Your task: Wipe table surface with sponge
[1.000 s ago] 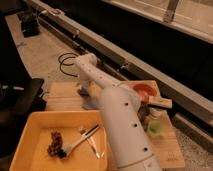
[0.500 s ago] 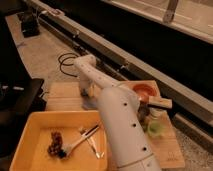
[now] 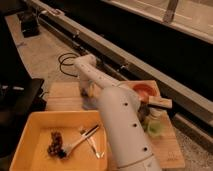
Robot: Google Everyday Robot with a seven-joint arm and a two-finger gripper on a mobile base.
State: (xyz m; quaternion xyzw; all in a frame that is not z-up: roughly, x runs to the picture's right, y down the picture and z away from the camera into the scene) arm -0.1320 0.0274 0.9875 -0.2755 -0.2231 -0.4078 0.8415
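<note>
1 white arm (image 3: pixel 117 125) fills most of the middle here. It comes up from the near edge, reaches out to the far side, then bends back down so the gripper (image 3: pixel 88 95) points at the table surface (image 3: pixel 62 96). The gripper is in the left half of the table surface, close to the far edge. Its 2 fingers are pinched all the way together, and I can't tell if anything is between them. A small grey-blue patch (image 3: pixel 92 103) shows right under the gripper tip, tight against the arm. I honestly can't say whether that's the sponge, so I can't place the sponge for sure. A big yellow tray (image 3: pixel 30 122) covers the near left corner, with 2 light utensils (image 3: pixel 89 136) crossed inside it and a dark clump of food (image 3: pixel 55 145) beside them. A red bowl (image 3: pixel 145 90) sits at the far right corner, with a pale wooden piece (image 3: pixel 161 103) just beside it toward the right edge. A green cup (image 3: pixel 155 129) stands near the right edge, partly behind the arm. A black cable (image 3: pixel 67 60) loops on the floor past the far edge.
</note>
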